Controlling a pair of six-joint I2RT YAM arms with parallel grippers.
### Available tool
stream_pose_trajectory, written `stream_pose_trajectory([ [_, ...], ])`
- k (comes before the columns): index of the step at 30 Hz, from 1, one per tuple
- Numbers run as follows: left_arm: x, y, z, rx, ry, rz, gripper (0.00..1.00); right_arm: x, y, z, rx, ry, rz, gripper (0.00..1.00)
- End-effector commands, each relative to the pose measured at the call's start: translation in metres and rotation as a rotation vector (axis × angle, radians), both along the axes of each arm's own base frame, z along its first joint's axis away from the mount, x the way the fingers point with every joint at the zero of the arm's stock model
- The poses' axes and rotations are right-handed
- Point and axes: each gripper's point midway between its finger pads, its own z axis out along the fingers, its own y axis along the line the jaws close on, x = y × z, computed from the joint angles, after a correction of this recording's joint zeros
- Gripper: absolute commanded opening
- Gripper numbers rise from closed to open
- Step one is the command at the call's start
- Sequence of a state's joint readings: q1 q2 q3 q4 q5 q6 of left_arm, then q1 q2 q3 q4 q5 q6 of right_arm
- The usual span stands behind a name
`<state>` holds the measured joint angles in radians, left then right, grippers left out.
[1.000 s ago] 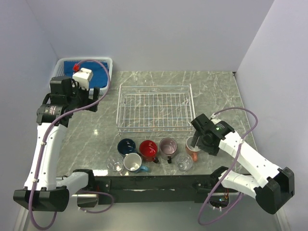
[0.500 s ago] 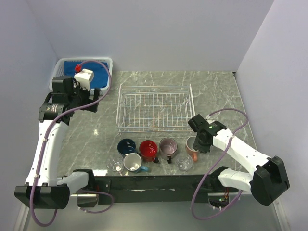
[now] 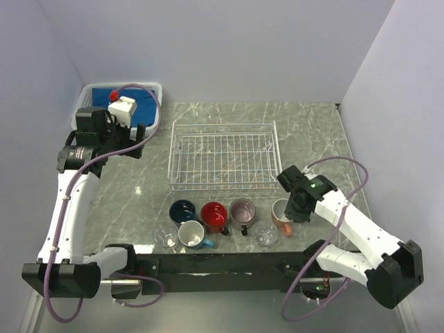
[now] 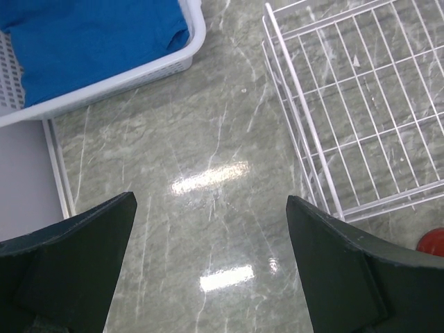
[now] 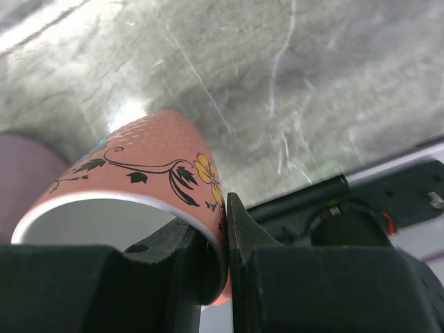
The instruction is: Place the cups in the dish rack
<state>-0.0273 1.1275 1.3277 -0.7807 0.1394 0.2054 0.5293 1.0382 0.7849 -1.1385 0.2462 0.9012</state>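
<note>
The white wire dish rack [image 3: 223,156] [image 4: 347,104] stands mid-table with nothing in it. In front of it is a row of cups: navy [image 3: 182,210], red [image 3: 214,216] [image 4: 433,241], mauve [image 3: 242,211] [image 5: 28,166] and salmon-orange [image 3: 280,215] [image 5: 152,152]. Nearer me are a light blue mug [image 3: 191,234] and two clear glass cups [image 3: 166,239] [image 3: 265,236]. My right gripper [image 3: 288,208] [image 5: 223,208] is shut on the salmon mug's rim, one finger inside and one outside. My left gripper [image 3: 137,141] [image 4: 211,201] hangs open and holds nothing, above bare table left of the rack.
A white plastic basket [image 3: 156,104] [image 4: 139,73] with blue cloth sits at the back left corner. Walls close in the table on the left, back and right. The black base rail [image 3: 229,263] runs along the near edge, just in front of the cups.
My right gripper has closed from open onto the salmon mug's rim, and the mug has shifted slightly right. The left arm has barely moved.
</note>
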Motion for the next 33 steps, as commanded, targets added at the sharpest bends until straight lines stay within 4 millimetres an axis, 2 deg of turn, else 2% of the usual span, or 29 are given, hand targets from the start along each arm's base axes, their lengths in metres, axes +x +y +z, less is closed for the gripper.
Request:
stream_pose_trajectory([
  [1, 0.015, -0.014, 0.012, -0.053, -0.051, -0.063, 0.96, 0.012, -0.001, 0.065, 0.035, -0.13, 0.02, 0.0],
  [3, 0.02, -0.018, 0.022, -0.091, -0.071, -0.066, 0.96, 0.007, 0.002, 0.083, 0.066, -0.135, 0.048, 0.0],
  [4, 0.024, -0.021, 0.022, -0.112, -0.058, -0.075, 0.96, 0.006, 0.006, 0.099, 0.093, -0.152, 0.072, 0.0],
  [5, 0.026, -0.027, 0.028, -0.154, -0.057, -0.088, 0.96, 0.002, 0.016, 0.108, 0.159, -0.147, 0.101, 0.0],
  [6, 0.027, -0.031, 0.045, -0.177, -0.078, -0.103, 0.96, 0.001, 0.022, 0.117, 0.197, -0.157, 0.126, 0.0],
  [8, 0.033, -0.038, 0.055, -0.257, -0.057, -0.136, 0.96, 0.001, 0.043, 0.151, 0.326, -0.224, 0.215, 0.0],
  [9, 0.036, -0.04, 0.078, -0.28, -0.097, -0.153, 0.96, 0.003, 0.052, 0.166, 0.375, -0.261, 0.249, 0.0],
  [10, 0.043, -0.041, 0.075, -0.314, -0.059, -0.16, 0.96, 0.009, 0.06, 0.191, 0.422, -0.336, 0.292, 0.0],
  [11, 0.045, -0.039, 0.083, -0.364, -0.052, -0.157, 0.96, 0.024, 0.073, 0.209, 0.469, -0.41, 0.325, 0.0],
  [12, 0.045, -0.048, 0.107, -0.422, -0.077, -0.205, 0.96, 0.03, 0.087, 0.225, 0.533, -0.447, 0.368, 0.0],
  [13, 0.051, -0.05, 0.103, -0.466, -0.032, -0.216, 0.96, 0.049, 0.103, 0.261, 0.595, -0.579, 0.418, 0.0],
  [14, 0.052, -0.05, 0.11, -0.52, -0.017, -0.215, 0.96, 0.066, 0.118, 0.27, 0.625, -0.594, 0.435, 0.0],
  [15, 0.046, -0.061, 0.131, -0.57, -0.031, -0.293, 0.96, 0.075, 0.132, 0.285, 0.684, -0.628, 0.471, 0.0],
  [16, 0.048, -0.065, 0.133, -0.608, -0.006, -0.311, 0.96, 0.085, 0.145, 0.311, 0.744, -0.695, 0.494, 0.0],
  [17, 0.045, -0.07, 0.142, -0.655, 0.003, -0.322, 0.96, 0.11, 0.165, 0.333, 0.805, -0.779, 0.519, 0.0],
  [19, 0.03, -0.082, 0.163, -0.722, -0.004, -0.408, 0.96, 0.123, 0.191, 0.368, 0.956, -0.839, 0.552, 0.0],
  [20, 0.026, -0.086, 0.172, -0.77, -0.006, -0.439, 0.96, 0.144, 0.207, 0.386, 1.019, -0.91, 0.57, 0.0],
  [21, 0.021, -0.089, 0.176, -0.807, 0.009, -0.468, 0.96, 0.151, 0.216, 0.395, 1.073, -0.923, 0.581, 0.0],
  [22, 0.006, -0.097, 0.187, -0.888, 0.057, -0.516, 0.96, 0.154, 0.225, 0.422, 1.175, -0.97, 0.601, 0.0],
  [23, 0.005, -0.099, 0.187, -0.919, 0.065, -0.55, 0.96, 0.172, 0.238, 0.414, 1.203, -0.939, 0.593, 0.0],
  [24, 0.002, -0.101, 0.188, -0.951, 0.087, -0.569, 0.96, 0.178, 0.245, 0.417, 1.233, -0.935, 0.599, 0.0],
  [25, -0.01, -0.106, 0.193, -1.016, 0.15, -0.584, 0.96, 0.191, 0.255, 0.422, 1.281, -0.935, 0.597, 0.0],
  [26, -0.01, -0.107, 0.179, -1.059, 0.203, -0.568, 0.96, 0.194, 0.26, 0.422, 1.312, -0.915, 0.61, 0.0],
  [27, -0.01, -0.107, 0.184, -1.044, 0.155, -0.605, 0.96, 0.196, 0.265, 0.425, 1.364, -0.889, 0.587, 0.0],
  [28, -0.021, -0.11, 0.188, -1.074, 0.165, -0.596, 0.96, 0.203, 0.271, 0.426, 1.405, -0.899, 0.596, 0.0],
  [29, -0.019, -0.109, 0.176, -1.091, 0.175, -0.582, 0.96, 0.205, 0.275, 0.425, 1.436, -0.882, 0.594, 0.0],
  [33, -0.021, -0.11, 0.172, -1.092, 0.16, -0.565, 0.96, 0.211, 0.286, 0.421, 1.644, -0.773, 0.502, 0.0],
])
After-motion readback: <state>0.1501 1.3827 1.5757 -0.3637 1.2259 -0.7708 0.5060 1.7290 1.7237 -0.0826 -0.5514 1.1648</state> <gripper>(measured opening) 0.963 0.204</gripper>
